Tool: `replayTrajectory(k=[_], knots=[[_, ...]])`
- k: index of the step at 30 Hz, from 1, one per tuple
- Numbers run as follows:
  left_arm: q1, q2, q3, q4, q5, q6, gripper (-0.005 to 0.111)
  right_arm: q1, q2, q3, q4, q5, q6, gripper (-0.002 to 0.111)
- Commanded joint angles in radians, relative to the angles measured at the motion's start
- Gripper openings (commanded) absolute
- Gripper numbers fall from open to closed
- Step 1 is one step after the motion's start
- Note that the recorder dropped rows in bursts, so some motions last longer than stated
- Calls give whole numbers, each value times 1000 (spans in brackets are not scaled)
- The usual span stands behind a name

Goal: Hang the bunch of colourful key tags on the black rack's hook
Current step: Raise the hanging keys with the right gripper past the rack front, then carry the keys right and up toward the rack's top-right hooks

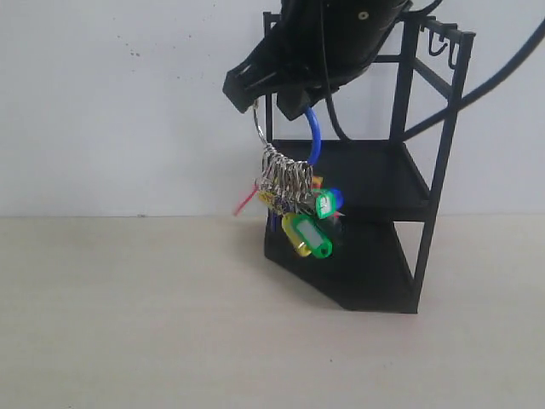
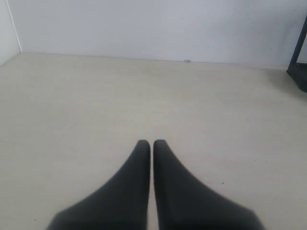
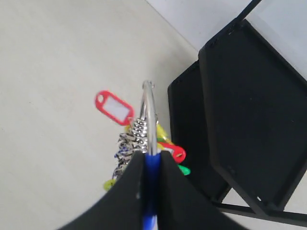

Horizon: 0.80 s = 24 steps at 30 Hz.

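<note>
We saw our right gripper (image 3: 151,157) clamped on the blue loop (image 1: 316,136) of the colourful key tag bunch (image 1: 294,200), which hung above the table (image 1: 128,324) at the left side of the black rack (image 1: 430,183), while our left gripper (image 2: 151,143) sat pressed together.

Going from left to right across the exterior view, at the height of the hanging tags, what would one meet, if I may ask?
Red tag → metal rings → upper green tag → black rack's right front post. The yellow tag overlaps the rings, so it is left out.
</note>
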Motion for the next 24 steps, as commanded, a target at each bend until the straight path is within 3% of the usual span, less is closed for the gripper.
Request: replayTrajectory(k=[1, 6, 12, 15, 18, 20, 24], knots=[[3, 4, -2, -7, -7, 0, 4, -2, -73, 0, -5, -1, -6, 0], [3, 4, -2, -7, -7, 0, 4, -2, -193, 115, -25, -28, 29, 0], [3, 4, -2, -7, -7, 0, 4, -2, -419, 440, -142, -229, 217, 0], [3, 4, -2, -7, -7, 0, 4, -2, -534, 619, -259, -355, 428, 0], [3, 4, -2, -7, -7, 0, 4, -2, -693, 917, -586, -505, 884, 0], [3, 4, -2, -7, -7, 0, 4, -2, -731, 1051, -699, -558, 1065, 0], [3, 4, -2, -7, -7, 0, 4, -2, -715, 1124, -749, -699, 1195, 0]])
